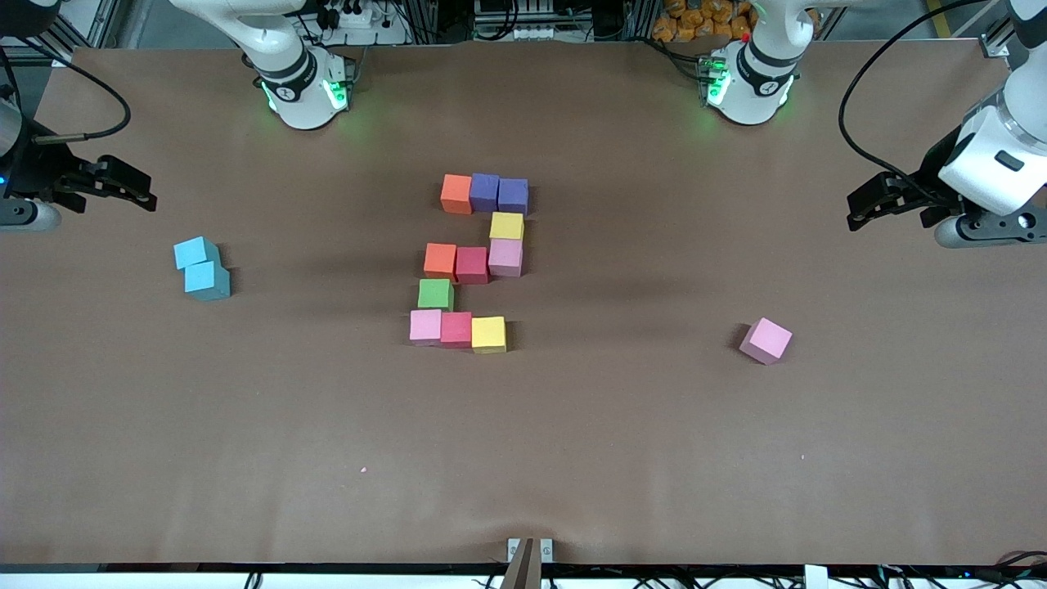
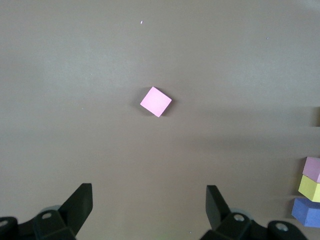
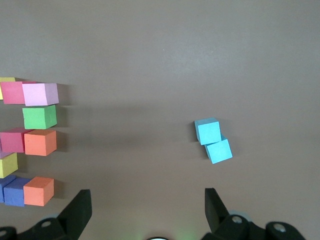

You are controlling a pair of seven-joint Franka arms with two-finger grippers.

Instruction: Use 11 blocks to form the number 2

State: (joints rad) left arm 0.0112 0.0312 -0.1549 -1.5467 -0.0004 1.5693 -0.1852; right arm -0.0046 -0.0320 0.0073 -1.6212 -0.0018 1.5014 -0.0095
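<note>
Front view: the number 2 [image 1: 474, 262] is sitting mid-table, eleven blocks edge to edge. A loose pink cube [image 1: 766, 340] is lying toward the left arm's end, two blue cubes [image 1: 202, 268] toward the right arm's. Both arms are waiting at the table's ends.

Left wrist view: the left gripper [image 2: 149, 205], jaws apart, is hanging over bare table [image 2: 75, 75] near the pink cube [image 2: 156, 101].

Right wrist view: the right gripper [image 3: 148, 206], jaws apart, is hanging over bare table near the blue cubes [image 3: 213, 140].

- A wide table [image 1: 245, 458] with a matte brown top carries everything.
- Mid-table, eleven small foam cubes [image 1: 472, 265] lie edge to edge as a blocky number 2 [image 1: 506, 226].
- A stray pink foam cube [image 1: 766, 340] sits alone (turned askew) toward the left arm's end.
- Two light-blue foam cubes [image 1: 202, 267] touch each other toward the right arm's end.
</note>
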